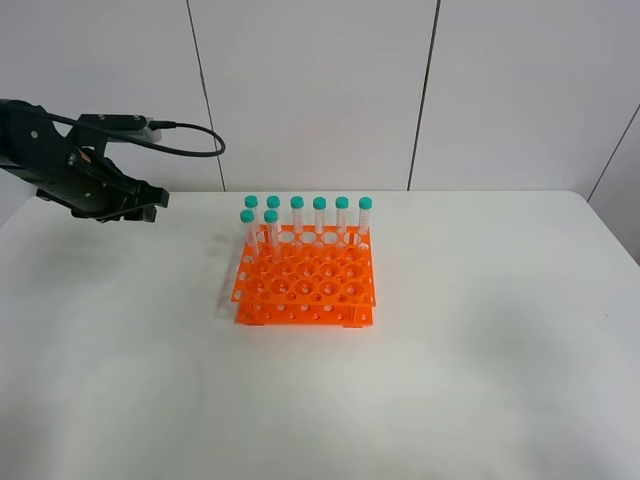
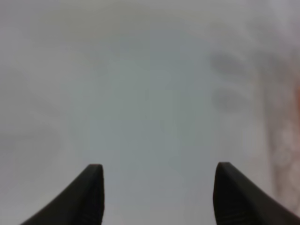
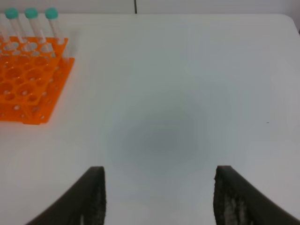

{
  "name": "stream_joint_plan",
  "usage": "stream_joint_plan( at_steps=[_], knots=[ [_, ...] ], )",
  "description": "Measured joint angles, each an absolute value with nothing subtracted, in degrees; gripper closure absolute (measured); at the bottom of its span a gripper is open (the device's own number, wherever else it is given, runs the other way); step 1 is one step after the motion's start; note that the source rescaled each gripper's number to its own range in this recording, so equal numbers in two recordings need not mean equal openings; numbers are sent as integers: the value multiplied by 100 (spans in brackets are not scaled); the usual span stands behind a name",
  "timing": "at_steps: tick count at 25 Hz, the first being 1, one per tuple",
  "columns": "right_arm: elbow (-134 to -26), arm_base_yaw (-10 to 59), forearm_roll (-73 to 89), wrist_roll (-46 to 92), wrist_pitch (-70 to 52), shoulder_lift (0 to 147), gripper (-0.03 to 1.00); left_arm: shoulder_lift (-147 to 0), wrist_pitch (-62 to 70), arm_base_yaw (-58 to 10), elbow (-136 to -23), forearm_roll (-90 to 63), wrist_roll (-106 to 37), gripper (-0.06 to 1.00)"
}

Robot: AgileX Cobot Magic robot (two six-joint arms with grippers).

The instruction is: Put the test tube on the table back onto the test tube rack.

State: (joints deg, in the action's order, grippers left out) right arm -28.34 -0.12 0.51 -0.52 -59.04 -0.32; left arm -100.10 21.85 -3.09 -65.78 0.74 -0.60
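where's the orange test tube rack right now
The test tube rack stands on the white table, slightly left of centre in the exterior high view, with teal-capped tubes upright along its far side; the left gripper hovers far left.

rack (image 1: 305, 282) on table (image 1: 480, 350), well right of left gripper (image 1: 150, 205) | eight tubes (image 1: 308, 215) upright in rack: six along its far row, two one row nearer, on the end toward that gripper | right gripper (image 3: 159, 197) above bare table, rack off to one side
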Motion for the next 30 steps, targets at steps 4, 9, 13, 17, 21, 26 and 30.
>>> stream_joint_plan(
  at_steps=[4, 9, 13, 17, 21, 26, 30],
  knots=[
    [-2834, -12, 51, -52, -5904, -32, 51, -9882, 2243, -309, -6452, 74, -60, 20],
    [-2834, -12, 51, -52, -5904, -32, 51, -9863, 2284, -309, -6445, 74, 87, -3],
    [-2834, -12, 51, -52, -5904, -32, 51, -9849, 2332, -309, -6445, 74, 197, -5],
    [-2834, -12, 53, -52, -5904, -32, 51, -9581, 2461, -304, -6440, 74, 203, -6],
    [-2834, -12, 53, -52, -5904, -32, 51, -9099, 2497, -304, -6440, 74, 203, -6],
    [-2834, -12, 53, -52, -5904, -32, 51, -8414, 2945, -304, -6440, 74, 203, -6],
    [-2834, -12, 53, -52, -5904, -32, 51, -7676, 3489, -304, -6426, 74, 191, -6]
  ],
)
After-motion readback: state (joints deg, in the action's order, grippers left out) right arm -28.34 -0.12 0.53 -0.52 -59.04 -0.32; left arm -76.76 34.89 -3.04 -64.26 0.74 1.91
